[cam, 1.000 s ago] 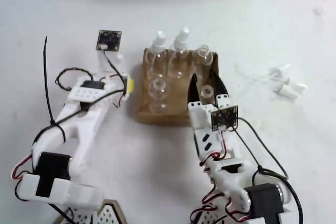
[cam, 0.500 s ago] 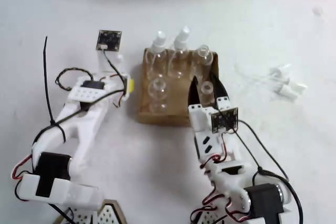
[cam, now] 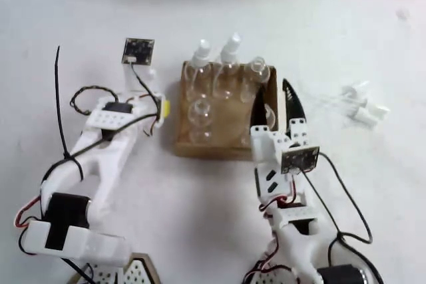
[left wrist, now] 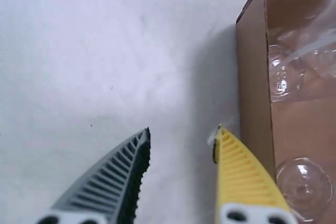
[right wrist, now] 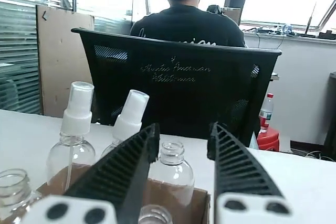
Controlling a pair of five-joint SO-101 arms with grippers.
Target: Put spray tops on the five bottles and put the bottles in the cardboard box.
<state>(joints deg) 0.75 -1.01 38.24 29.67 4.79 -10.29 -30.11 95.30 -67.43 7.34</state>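
High view: we see right gripper (cam: pixel 273 90) stretched forward, black fingers narrowly parted, empty. One finger over brown cardboard box (cam: pixel 200 147), other outside its wall. Clear plastic bottles (cam: pixel 200 112) inside box, two with white spray tops (cam: pixel 231 46).

Left wrist view: left gripper (left wrist: pixel 183 128) angled down over white table (left wrist: pixel 79 51). Grey and yellow fingers moderately apart, empty. Box wall just beside yellow finger.

Right wrist view: uncapped bottle beyond finger gap. Script on black chair back (right wrist: pixel 178 72), unreadable to us.
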